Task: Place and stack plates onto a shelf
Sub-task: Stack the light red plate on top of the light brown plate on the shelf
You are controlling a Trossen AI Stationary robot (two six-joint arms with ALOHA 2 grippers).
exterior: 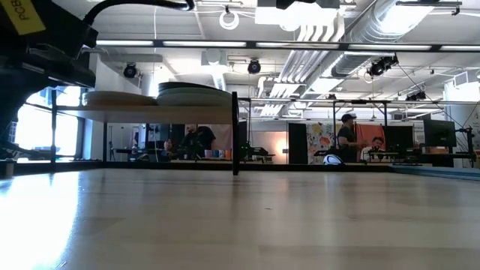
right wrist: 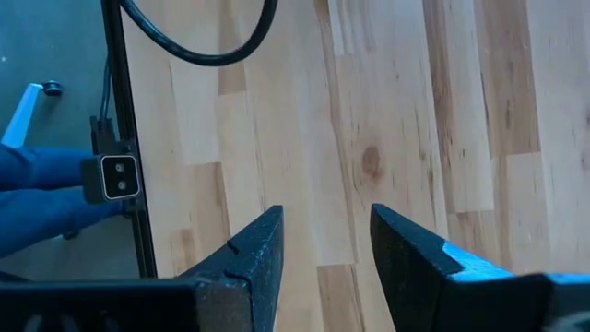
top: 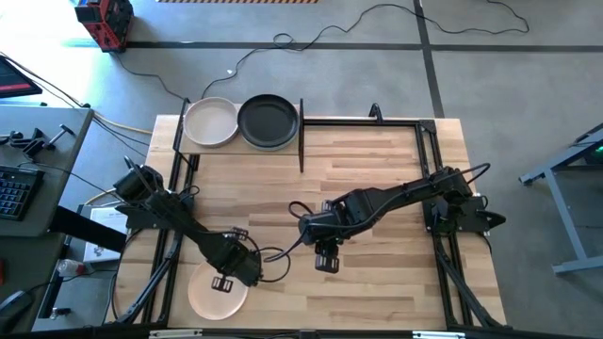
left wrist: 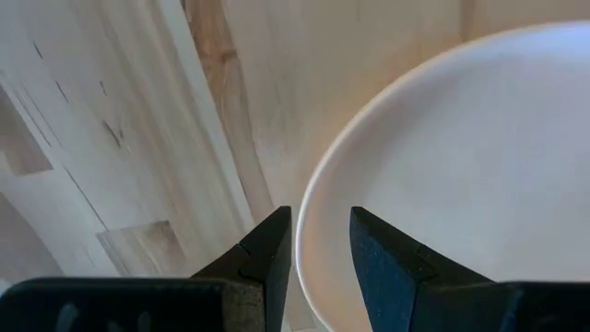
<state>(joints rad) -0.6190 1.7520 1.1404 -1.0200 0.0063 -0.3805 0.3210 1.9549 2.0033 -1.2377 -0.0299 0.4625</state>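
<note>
A cream-peach plate point(top: 209, 297) point(left wrist: 461, 166) lies flat on the table near its near-left corner. My left gripper point(top: 223, 282) point(left wrist: 320, 231) is open above the plate's rim, with one finger outside the rim and one over the plate's inside. I cannot see either finger touching the plate. My right gripper point(top: 327, 264) point(right wrist: 325, 231) is open over bare wood at the table's middle. The shelf point(exterior: 150, 112) stands at the far-left corner. It carries a cream plate stack point(top: 212, 122) and a black plate stack point(top: 268, 121) side by side.
Black metal frame rails point(top: 433, 151) run along the table's far and side edges. A dark cable point(top: 283, 252) loops across the wood between the two grippers. Bare wood lies at the table's middle and right. People point(exterior: 349, 139) are in the room beyond the table.
</note>
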